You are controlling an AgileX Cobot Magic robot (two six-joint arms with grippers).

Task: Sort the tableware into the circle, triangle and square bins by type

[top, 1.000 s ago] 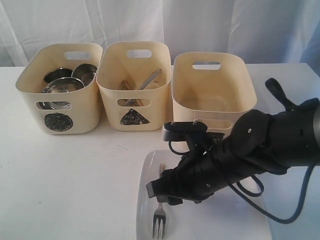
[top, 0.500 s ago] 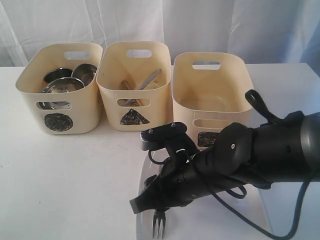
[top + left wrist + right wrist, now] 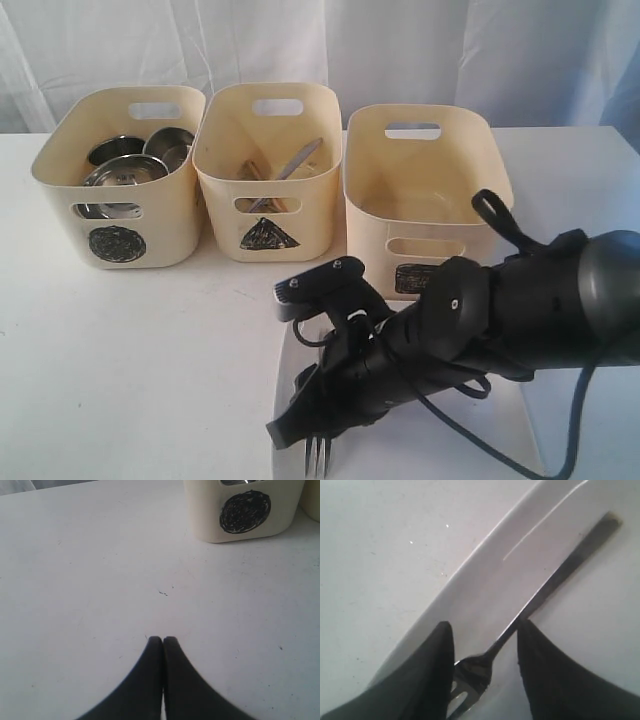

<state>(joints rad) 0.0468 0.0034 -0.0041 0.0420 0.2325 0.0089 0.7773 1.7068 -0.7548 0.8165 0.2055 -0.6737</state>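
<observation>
1. Fork (image 3: 555,584): slim steel, shiny. In the exterior view its long axis runs 12 to 6, tines at 6.
2. It lies flat on the white plate (image 3: 600,640), near the 9 o'clock rim. The plate sits on the desk (image 3: 150,350), at 6 from the square bin (image 3: 425,180).
3. Right claw (image 3: 484,625): jaws apart, straddling the fork's neck.
4. Left claw (image 3: 163,639): jaws pressed together, over the desk near the circle bin (image 3: 245,510).
</observation>
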